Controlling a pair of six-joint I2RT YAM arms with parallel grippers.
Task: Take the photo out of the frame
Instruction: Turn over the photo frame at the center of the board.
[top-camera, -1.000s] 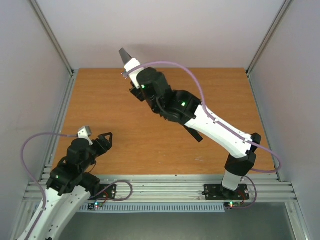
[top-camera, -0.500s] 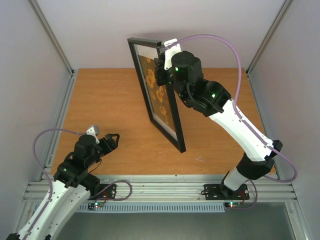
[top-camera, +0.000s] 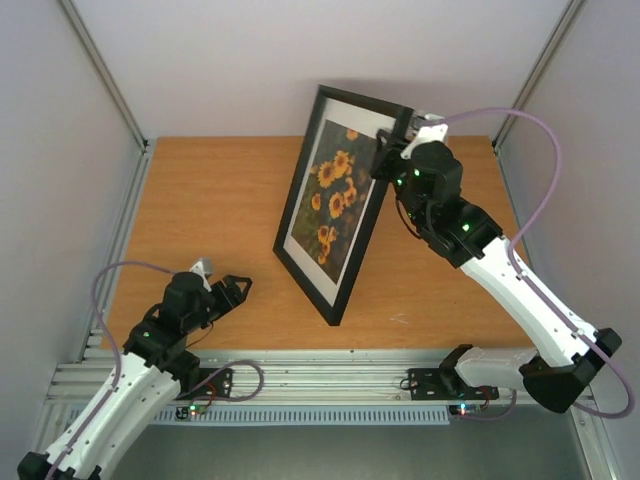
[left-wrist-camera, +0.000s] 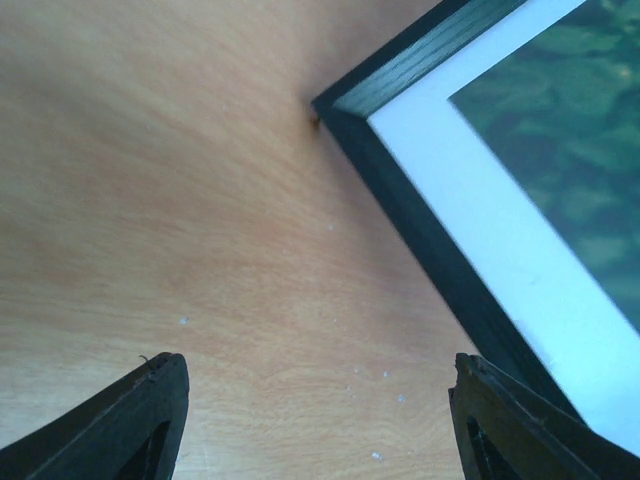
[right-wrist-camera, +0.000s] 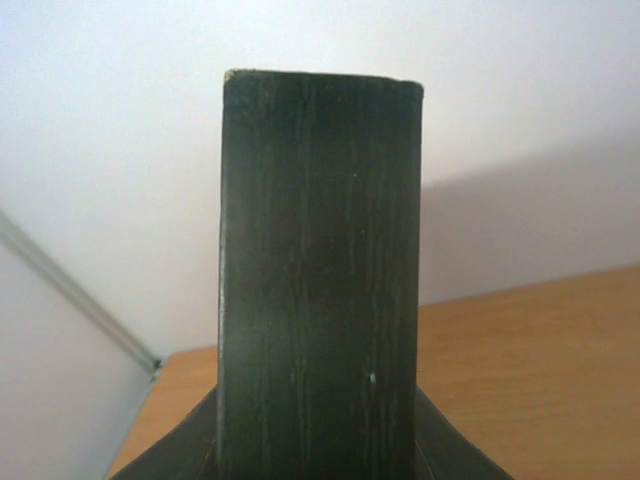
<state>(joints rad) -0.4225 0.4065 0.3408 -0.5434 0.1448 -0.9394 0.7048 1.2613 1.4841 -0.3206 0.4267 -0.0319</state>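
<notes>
Thin black frame (top-camera: 352, 265), raised on edge and tilted, one low corner touching tabletop (top-camera: 200, 220), sunflower photo (top-camera: 335, 195) inside, white-bordered, facing left.

The orange-brown wooden table (top-camera: 200, 220) is bearing the frame (top-camera: 302, 281), which is standing tilted on its lower edge. In the left wrist view, one bottom corner is touching the wood. A few pale specks (left-wrist-camera: 385, 375) are dotting the surface near that corner; they are possibly crumbs or scuffs.
</notes>
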